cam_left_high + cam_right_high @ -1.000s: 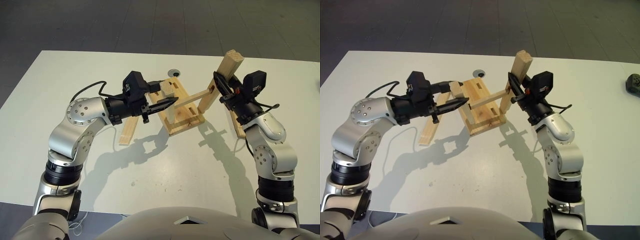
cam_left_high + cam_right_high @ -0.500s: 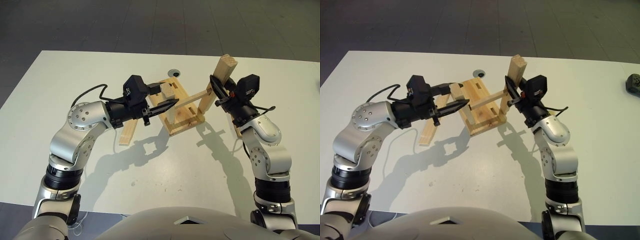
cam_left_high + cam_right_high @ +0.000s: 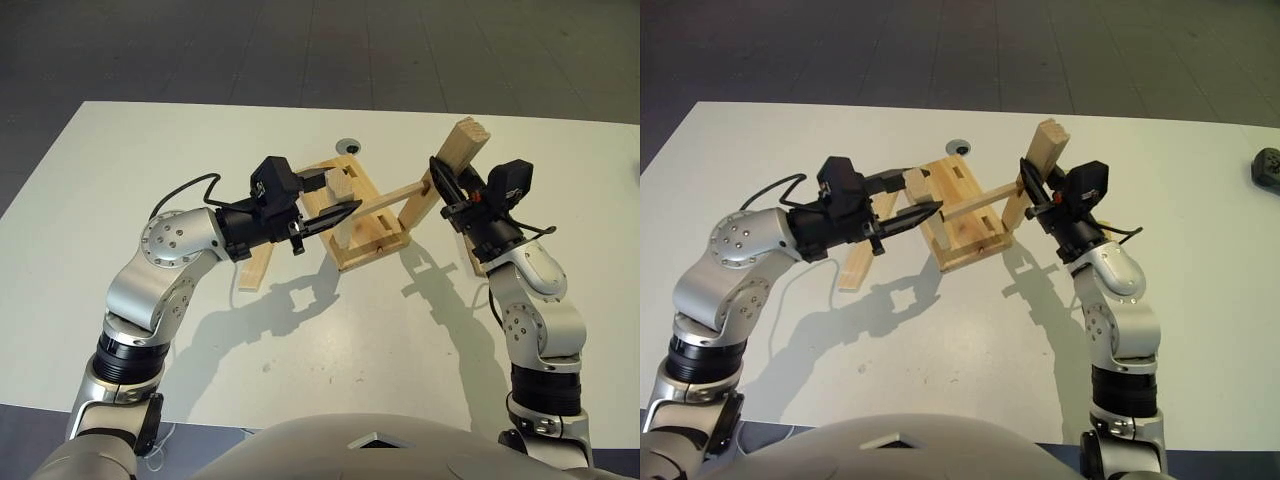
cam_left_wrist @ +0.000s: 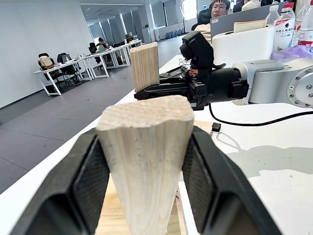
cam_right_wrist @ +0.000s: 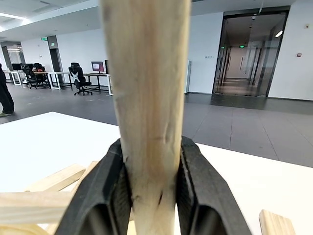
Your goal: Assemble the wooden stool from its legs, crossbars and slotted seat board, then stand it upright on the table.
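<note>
Left eye view: your left pincer [image 3: 338,192] clamps one stool leg [image 3: 345,184]; your right pincer [image 3: 441,182] grips the raised leg [image 3: 466,138], crossbar [image 3: 393,201] between.

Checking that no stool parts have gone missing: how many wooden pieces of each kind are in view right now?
Legs, each gripped: 2 (left leg, right leg)
Crossbar between them: 1
Slotted seat board: 1
Loose sticks lying flat: 2 (left stick, right stick)
Total: 6 wooden pieces
</note>
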Tool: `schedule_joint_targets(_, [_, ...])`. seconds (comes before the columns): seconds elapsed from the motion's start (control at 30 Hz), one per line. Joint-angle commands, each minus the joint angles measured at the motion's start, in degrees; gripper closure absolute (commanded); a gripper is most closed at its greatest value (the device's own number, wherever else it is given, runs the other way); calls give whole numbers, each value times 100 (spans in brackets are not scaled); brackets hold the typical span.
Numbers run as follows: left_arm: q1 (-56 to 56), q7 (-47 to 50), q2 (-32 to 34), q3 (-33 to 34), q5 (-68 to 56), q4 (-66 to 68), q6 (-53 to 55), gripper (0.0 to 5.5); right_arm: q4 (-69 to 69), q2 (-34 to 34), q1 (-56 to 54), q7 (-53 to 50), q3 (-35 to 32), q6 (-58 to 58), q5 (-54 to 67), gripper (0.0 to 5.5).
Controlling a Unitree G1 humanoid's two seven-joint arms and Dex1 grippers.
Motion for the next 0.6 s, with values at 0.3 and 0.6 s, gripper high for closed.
schedule_joint_targets(0.3, [318, -1, 124, -337, 306, 269, 118, 347, -171, 57, -294, 58, 327, -8, -153, 448])
schedule_joint_targets(0.6, [379, 15, 115, -381, 334, 281, 87, 347, 166, 99, -142, 308, 590, -584, -510, 448])
